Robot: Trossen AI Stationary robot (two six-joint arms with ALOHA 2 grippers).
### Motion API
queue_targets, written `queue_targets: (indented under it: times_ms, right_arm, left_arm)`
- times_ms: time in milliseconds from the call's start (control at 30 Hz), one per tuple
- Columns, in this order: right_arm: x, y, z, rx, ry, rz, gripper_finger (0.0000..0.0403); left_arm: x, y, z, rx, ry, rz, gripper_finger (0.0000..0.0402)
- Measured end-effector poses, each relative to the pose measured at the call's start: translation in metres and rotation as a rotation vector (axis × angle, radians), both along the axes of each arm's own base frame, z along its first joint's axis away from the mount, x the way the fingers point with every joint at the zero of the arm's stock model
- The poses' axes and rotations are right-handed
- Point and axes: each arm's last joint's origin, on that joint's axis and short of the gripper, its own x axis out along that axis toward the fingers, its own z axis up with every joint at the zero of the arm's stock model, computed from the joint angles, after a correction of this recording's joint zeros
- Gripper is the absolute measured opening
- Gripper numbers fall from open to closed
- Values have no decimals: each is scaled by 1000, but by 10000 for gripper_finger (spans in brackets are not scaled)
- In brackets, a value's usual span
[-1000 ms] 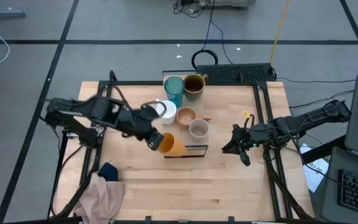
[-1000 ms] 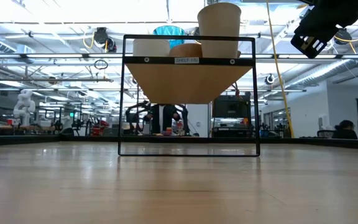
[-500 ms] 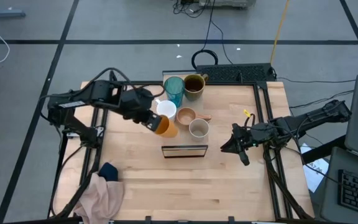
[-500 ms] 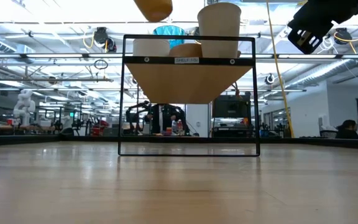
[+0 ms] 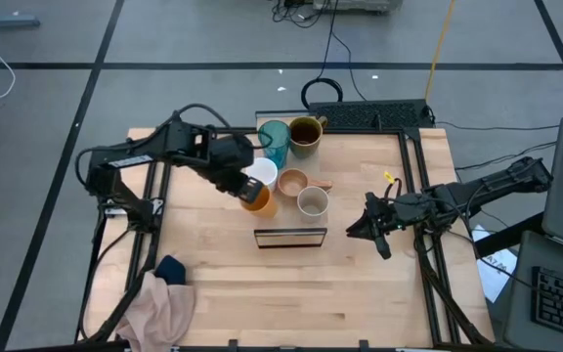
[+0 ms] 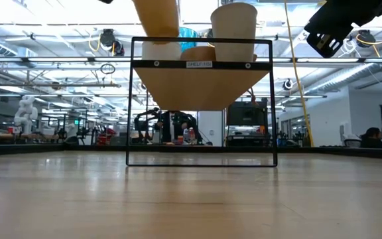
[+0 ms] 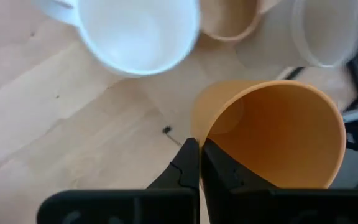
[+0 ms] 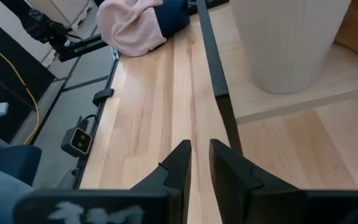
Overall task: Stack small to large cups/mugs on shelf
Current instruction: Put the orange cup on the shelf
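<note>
My left gripper [image 5: 245, 191] is shut on the small orange cup [image 5: 257, 201], over the left side of the shelf [image 5: 286, 221], next to the white mug [image 5: 260, 174]. On the shelf top stand the teal tumbler [image 5: 274, 143], the dark mug [image 5: 305, 133], the tan wooden cup [image 5: 292, 182] and the beige cup [image 5: 312, 202]. In the low view the orange cup [image 6: 156, 17] hangs in front of the white mug [image 6: 161, 50]. My right gripper [image 5: 371, 233] waits at the table's right, narrowly open on nothing. My left gripper pinches the orange cup's wall at its rim [image 7: 197, 138], with one finger [image 7: 224, 171] inside the cup and the other [image 7: 185, 163] outside. The fingers come steeply from above. The cup hangs tilted below them, its mouth slanting up, clear of the shelf top.
A pink cloth with a dark blue piece [image 5: 164, 291] lies at the table's near left corner. Black frame rails [image 5: 413, 166] run along the table's sides. A dark keyboard [image 5: 379, 115] sits at the far edge. Bare wood lies in front of the shelf's near end [image 5: 289, 236].
My left gripper has carried the orange cup from over the shelf's near end toward the table's far edge, to beside the white mug. It has tipped the cup more upright, and in the low view the cup has come down into the picture.
</note>
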Motion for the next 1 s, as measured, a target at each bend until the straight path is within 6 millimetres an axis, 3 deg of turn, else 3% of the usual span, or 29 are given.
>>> queue_targets:
  times_ms: [1000]
  right_arm:
    - [2,-8,-1,-5,7,-42,50]
  left_arm:
    - [36,-2,-35,9,156,-20,1]
